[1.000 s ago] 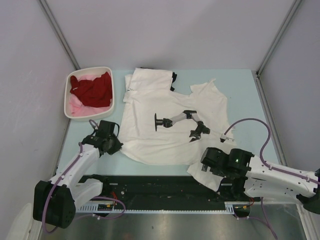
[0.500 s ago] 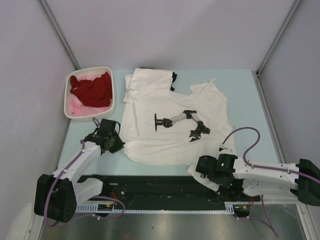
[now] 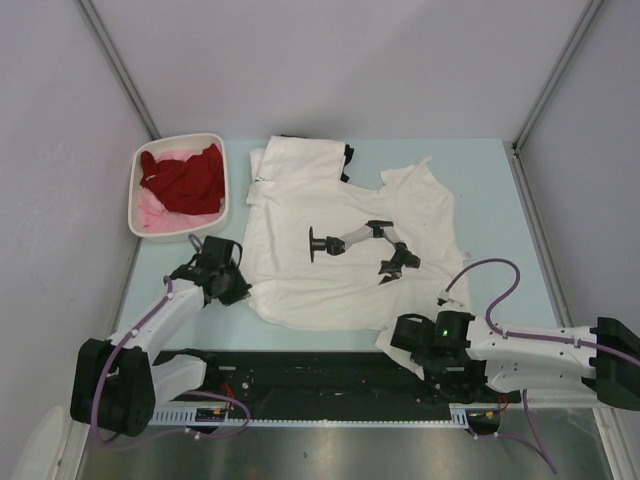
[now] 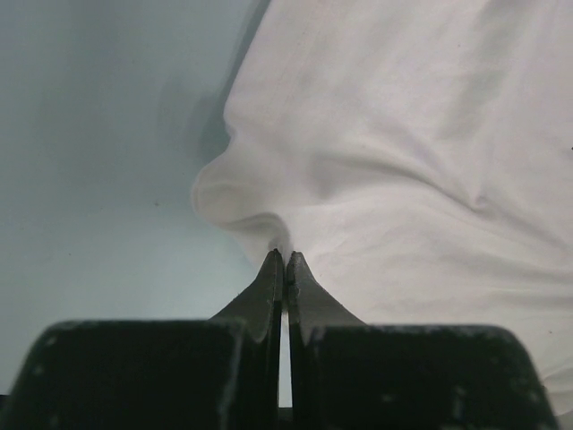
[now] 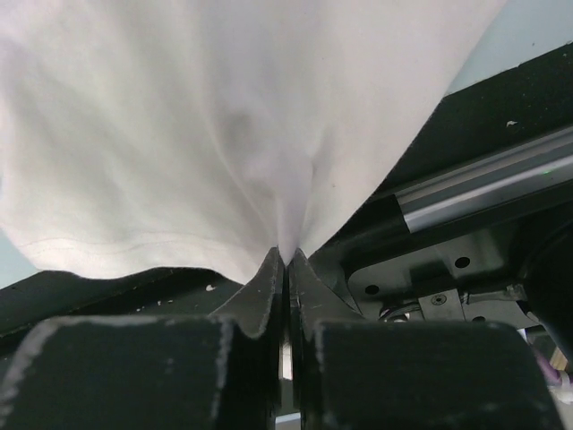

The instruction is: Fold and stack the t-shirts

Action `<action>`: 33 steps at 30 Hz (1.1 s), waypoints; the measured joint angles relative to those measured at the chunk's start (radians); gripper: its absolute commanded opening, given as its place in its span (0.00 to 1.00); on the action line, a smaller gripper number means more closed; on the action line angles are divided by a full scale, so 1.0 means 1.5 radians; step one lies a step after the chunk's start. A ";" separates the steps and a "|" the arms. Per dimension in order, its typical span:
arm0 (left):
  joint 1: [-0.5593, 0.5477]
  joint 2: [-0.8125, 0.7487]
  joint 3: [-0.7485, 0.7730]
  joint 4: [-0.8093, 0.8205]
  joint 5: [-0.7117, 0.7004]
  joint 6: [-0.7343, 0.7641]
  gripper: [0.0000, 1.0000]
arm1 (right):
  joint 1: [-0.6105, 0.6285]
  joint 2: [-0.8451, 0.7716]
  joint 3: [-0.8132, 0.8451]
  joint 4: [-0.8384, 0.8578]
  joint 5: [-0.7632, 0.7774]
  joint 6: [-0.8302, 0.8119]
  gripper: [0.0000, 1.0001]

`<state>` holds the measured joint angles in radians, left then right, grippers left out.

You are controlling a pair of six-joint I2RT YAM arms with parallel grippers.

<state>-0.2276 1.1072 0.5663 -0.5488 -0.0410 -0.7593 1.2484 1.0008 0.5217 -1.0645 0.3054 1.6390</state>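
On the counter [image 3: 490,190] I see the cream-white t-shirt [image 3: 340,250] spread flat; left pincer [image 4: 284,260] clenched on its left hem, right pincer [image 5: 285,255] clenched on the near-right corner. Dark red t-shirt [image 3: 185,178] sits in the basin [image 3: 222,205], far-left.

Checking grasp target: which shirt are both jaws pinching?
The cream-white shirt with the black print, spread flat mid-table, not the dark red shirt or pink shirt in the basin.

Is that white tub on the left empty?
No. In the top view the white tub holds a crumpled dark red t-shirt lying over a pink t-shirt.
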 measured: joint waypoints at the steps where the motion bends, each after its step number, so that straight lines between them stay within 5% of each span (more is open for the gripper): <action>1: 0.000 -0.002 0.001 -0.001 0.000 0.000 0.00 | 0.000 -0.004 0.000 0.000 0.001 0.002 0.00; 13: 0.009 -0.069 0.072 -0.054 -0.018 0.013 0.00 | -0.014 -0.022 0.119 -0.081 0.120 -0.031 0.00; 22: 0.021 -0.083 0.121 -0.078 -0.038 0.026 0.00 | -0.242 -0.128 0.208 -0.094 0.216 -0.226 0.00; 33: 0.030 -0.084 0.172 -0.105 -0.058 0.031 0.00 | -0.470 -0.166 0.237 -0.035 0.187 -0.452 0.00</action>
<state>-0.1833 0.9813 0.8238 -0.7055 -0.1287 -0.7136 0.5434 0.7525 0.8768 -1.1172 0.5865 0.9607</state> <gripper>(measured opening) 0.011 0.014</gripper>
